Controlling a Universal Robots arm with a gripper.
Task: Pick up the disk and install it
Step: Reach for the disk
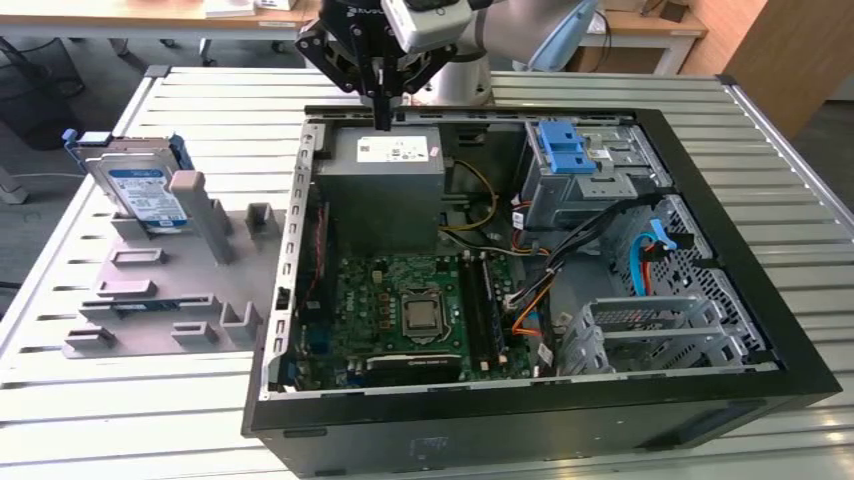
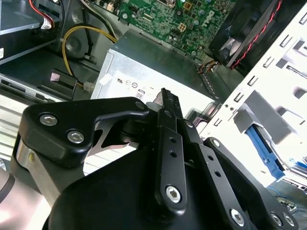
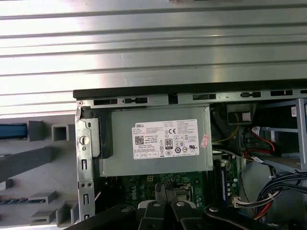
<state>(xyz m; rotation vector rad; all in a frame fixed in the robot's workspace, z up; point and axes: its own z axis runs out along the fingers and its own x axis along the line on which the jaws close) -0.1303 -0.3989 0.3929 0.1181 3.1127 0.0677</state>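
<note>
- Exterior view: fingers [image 1: 383, 105] pinched together, empty, hanging over PSU [image 1: 387, 165] at back of open PC case [image 1: 534, 420]. Disk [image 1: 140, 190] stands upright in grey rack [image 1: 147, 290] on worktop [image 1: 107, 420], exterior view's left, well apart from fingers.
- Second wrist view: fingers [image 2: 168, 103] tip to tip, nothing btw them; PSU [image 2: 153, 57] beyond.
- First wrist view: fingers [image 3: 165, 189] closed, above mobo [image 3: 139, 187], near PSU [image 3: 120, 143].

Wooden desks [image 1: 160, 10] are standing far behind the ribbed metal table [image 1: 134, 420]; a wooden cabinet [image 1: 781, 50] is sitting at the exterior view's right.
</note>
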